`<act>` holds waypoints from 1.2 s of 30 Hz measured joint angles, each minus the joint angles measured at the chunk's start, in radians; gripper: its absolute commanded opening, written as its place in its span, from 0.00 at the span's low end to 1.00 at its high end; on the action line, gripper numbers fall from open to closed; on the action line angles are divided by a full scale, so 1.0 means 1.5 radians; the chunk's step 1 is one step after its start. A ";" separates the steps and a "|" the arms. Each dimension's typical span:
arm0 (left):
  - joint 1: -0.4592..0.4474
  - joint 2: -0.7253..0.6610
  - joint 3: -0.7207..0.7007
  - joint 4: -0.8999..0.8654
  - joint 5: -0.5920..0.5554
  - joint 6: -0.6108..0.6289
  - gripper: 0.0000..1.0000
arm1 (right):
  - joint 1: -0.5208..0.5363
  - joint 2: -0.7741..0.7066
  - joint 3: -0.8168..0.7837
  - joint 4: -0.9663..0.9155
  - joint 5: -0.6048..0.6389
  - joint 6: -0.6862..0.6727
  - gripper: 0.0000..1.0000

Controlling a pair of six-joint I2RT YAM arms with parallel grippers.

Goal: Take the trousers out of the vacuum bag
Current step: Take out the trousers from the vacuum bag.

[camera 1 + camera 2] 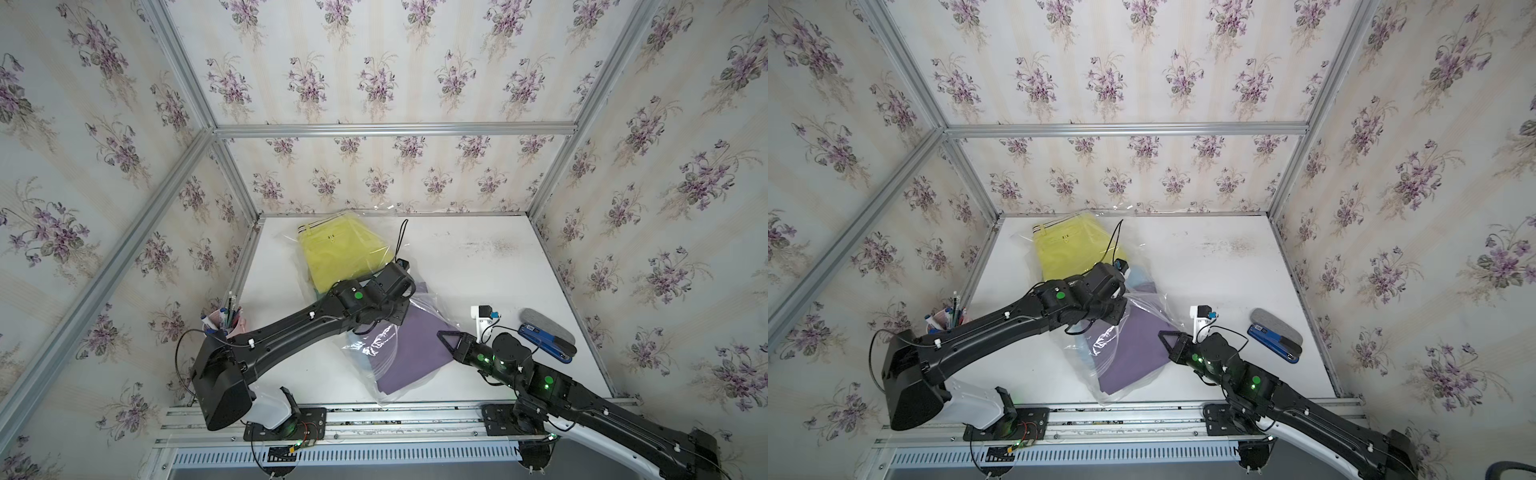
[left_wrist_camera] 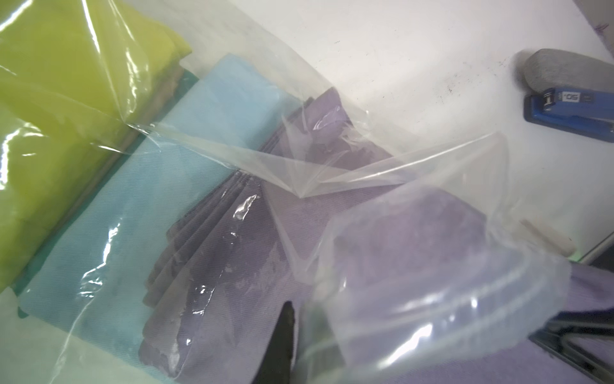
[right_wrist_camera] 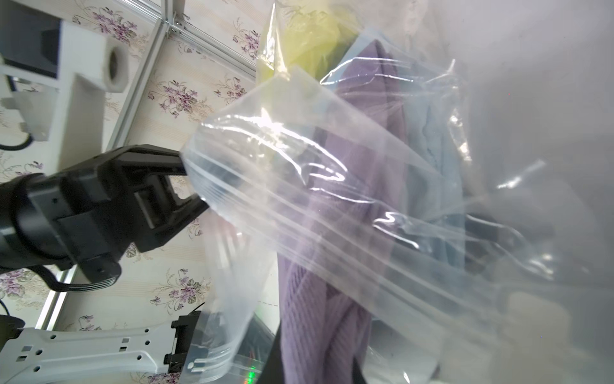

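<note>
Plastic film, clear and crinkly, forms the vacuum bag (image 1: 365, 347), which lies diagonally on the white tabletop (image 1: 478, 266), with its far corner at the back wall and its near corner touching the front rail. The yellow-green trousers (image 1: 340, 253) fill its far end. The light blue trousers (image 2: 149, 199) lie just beside the purple trousers (image 1: 415, 349), whose right part shows bare of film at the bag's open mouth. The left gripper (image 3: 192, 183) is at the zip edge, jaws a little apart, tips veiled by film. The right gripper (image 1: 442, 333) has its jaws pinched together on the purple trousers' right edge. A blue stapler (image 1: 544, 340) and a grey pad (image 1: 548, 328) lie near the right rail, and a pen cup (image 1: 226, 322) stands by the left rail. Bare tabletop spreads across the far right.
</note>
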 measured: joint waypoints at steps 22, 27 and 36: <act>-0.438 -0.061 0.016 -0.117 -0.212 -0.112 1.00 | 0.000 0.100 0.108 -0.047 0.014 0.032 0.00; -0.478 0.036 0.041 -0.137 -0.283 -0.171 1.00 | -0.001 0.096 0.147 -0.090 0.015 0.030 0.00; -0.482 0.098 0.037 -0.123 -0.337 -0.205 0.99 | -0.002 0.063 0.152 -0.132 0.021 0.027 0.00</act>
